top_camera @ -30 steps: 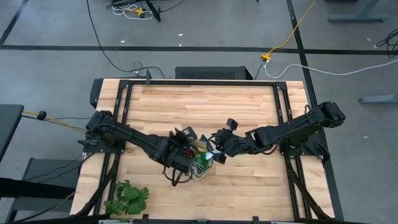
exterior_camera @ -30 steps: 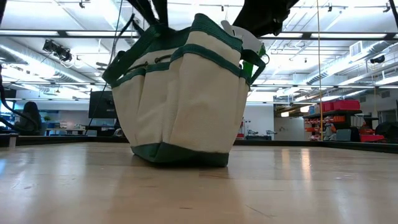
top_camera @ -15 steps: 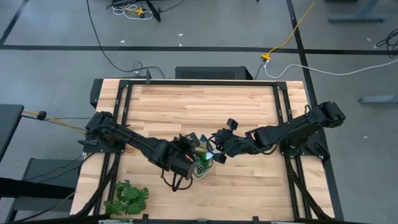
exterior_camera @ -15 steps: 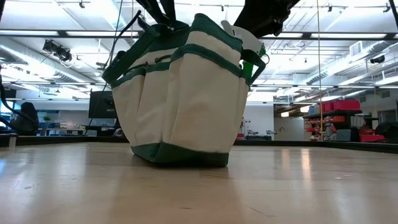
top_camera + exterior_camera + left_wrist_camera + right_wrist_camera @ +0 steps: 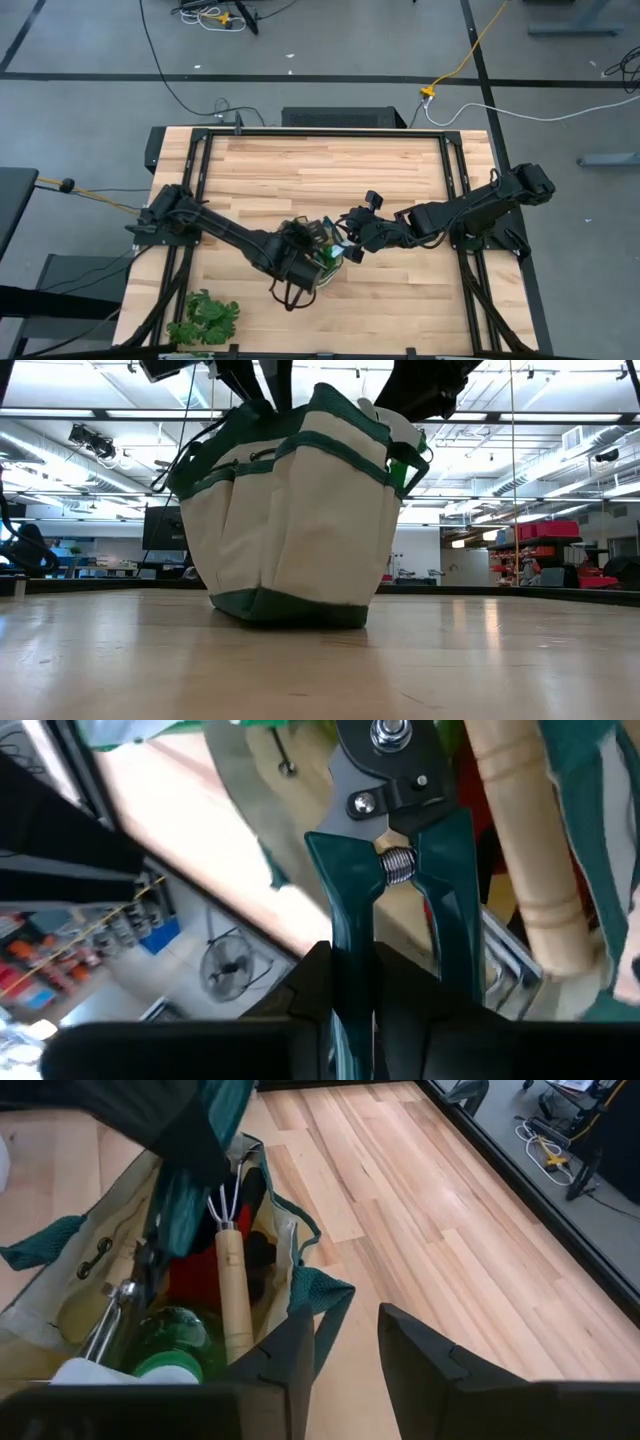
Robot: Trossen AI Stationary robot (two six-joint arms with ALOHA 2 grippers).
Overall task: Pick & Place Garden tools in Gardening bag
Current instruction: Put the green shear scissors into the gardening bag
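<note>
The beige gardening bag [image 5: 290, 520] with green trim stands on the table, near the middle [image 5: 328, 268]. Inside it are a wooden-handled rake [image 5: 235, 1300], the green spray bottle [image 5: 165, 1345], red-and-black gloves [image 5: 195, 1275] and a metal tool shaft [image 5: 110, 1320]. My left gripper [image 5: 308, 250] is over the bag's mouth, shut on the pruning shears [image 5: 400, 810], whose blades point down into the bag. My right gripper [image 5: 345, 250] is at the bag's right rim, fingers a little apart [image 5: 348, 1315]. My left gripper pinches one dark green handle of the shears [image 5: 350, 955] between its two fingers, below the spring. The other handle [image 5: 455, 920] stands free beside them. The fingers come from above and lie along the shears, which hang blades down, clear of the table. My right gripper has one fingertip [image 5: 300, 1345] at the green strap [image 5: 322, 1295] on the bag's right rim. Bare table shows between the two fingers, so the strap is not pinched. I cannot tell whether the finger touches the strap.
A leafy green plant [image 5: 205, 320] sits at the table's near left corner. The far half of the table [image 5: 330, 165] is bare wood. Black frame rails [image 5: 195, 190] run along both sides.
My left gripper has gone toward the table's right and near edge, farther over the bag's mouth, carrying the shears. The bag's left strap has shifted a little; the bag stays in place.
</note>
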